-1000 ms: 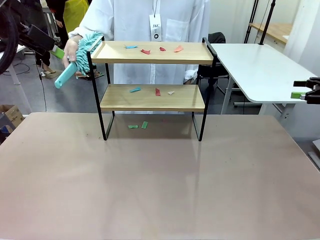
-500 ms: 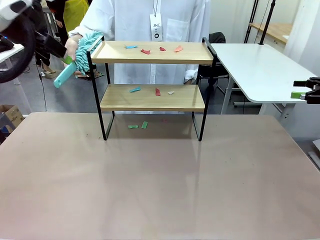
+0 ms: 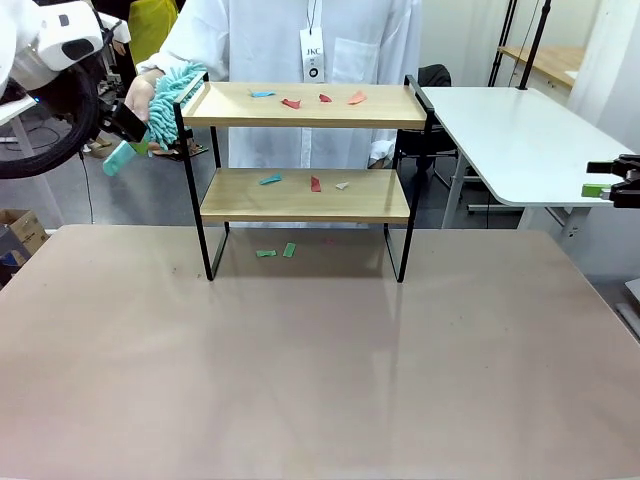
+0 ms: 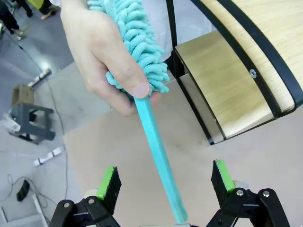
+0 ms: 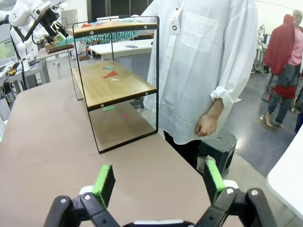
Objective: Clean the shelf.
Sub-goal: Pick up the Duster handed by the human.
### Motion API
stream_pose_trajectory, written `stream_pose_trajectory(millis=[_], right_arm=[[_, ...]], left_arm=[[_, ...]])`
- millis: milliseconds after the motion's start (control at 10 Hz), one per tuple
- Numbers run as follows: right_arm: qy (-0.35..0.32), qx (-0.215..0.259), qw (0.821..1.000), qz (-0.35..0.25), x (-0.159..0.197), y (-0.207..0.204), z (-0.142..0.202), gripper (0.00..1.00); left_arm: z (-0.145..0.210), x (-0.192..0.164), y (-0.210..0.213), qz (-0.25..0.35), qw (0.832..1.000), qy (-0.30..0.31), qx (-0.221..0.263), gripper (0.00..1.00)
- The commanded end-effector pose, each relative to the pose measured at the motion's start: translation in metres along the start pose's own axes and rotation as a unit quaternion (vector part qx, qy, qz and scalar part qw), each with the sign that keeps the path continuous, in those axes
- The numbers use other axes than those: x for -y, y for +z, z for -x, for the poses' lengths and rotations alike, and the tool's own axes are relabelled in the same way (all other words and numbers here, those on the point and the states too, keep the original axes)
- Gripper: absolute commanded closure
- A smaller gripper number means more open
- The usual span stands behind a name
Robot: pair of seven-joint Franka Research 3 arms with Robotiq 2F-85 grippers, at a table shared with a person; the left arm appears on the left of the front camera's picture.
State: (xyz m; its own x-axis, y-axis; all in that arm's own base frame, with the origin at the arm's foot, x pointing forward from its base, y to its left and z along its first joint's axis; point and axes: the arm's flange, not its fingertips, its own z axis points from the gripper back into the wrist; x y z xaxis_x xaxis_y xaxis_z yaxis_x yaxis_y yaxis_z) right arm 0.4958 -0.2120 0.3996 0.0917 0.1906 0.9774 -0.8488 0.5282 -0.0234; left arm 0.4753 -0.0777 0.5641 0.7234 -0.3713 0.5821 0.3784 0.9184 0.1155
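The shelf (image 3: 305, 195) stands mid-table, with paper scraps (image 3: 315, 98) on its top board, its lower board and the table beneath it. A person's hand (image 4: 102, 56) holds a teal duster (image 4: 137, 42) by its fluffy head at the shelf's left end. My left gripper (image 4: 165, 182) is open, and the duster's handle (image 4: 158, 151) runs between its fingers (image 4: 108, 182) without being touched. In the front view the left gripper (image 3: 128, 135) hangs beside the shelf's upper left corner. My right gripper (image 3: 592, 182) stays open at the far right, off the table, with nothing in it; its wrist view looks past the open right gripper (image 5: 158, 182) toward the shelf (image 5: 113, 80).
The person in a white coat (image 3: 300, 40) stands behind the shelf. A second white table (image 3: 520, 140) is at the back right. The brown tabletop (image 3: 320, 360) in front of the shelf is bare. A black stool (image 5: 218, 146) stands by the person's legs.
My left arm has swung in from the left toward the duster, so the handle now lies between its open fingers. The right arm has not moved.
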Motion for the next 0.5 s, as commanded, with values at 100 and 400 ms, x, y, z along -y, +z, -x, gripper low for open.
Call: stream_pose_trajectory(millis=[100,400], right_arm=[[0.002,0.002,1.000,0.000,-0.001,-0.001,-0.003,0.00],[0.002,0.002,1.000,0.000,-0.001,-0.001,-0.003,0.00]], left_arm=[[0.002,0.001,-0.006,0.004,1.000,0.014,-0.004,0.00],[0.005,-0.004,-0.014,-0.003,1.000,0.019,-0.008,0.00]])
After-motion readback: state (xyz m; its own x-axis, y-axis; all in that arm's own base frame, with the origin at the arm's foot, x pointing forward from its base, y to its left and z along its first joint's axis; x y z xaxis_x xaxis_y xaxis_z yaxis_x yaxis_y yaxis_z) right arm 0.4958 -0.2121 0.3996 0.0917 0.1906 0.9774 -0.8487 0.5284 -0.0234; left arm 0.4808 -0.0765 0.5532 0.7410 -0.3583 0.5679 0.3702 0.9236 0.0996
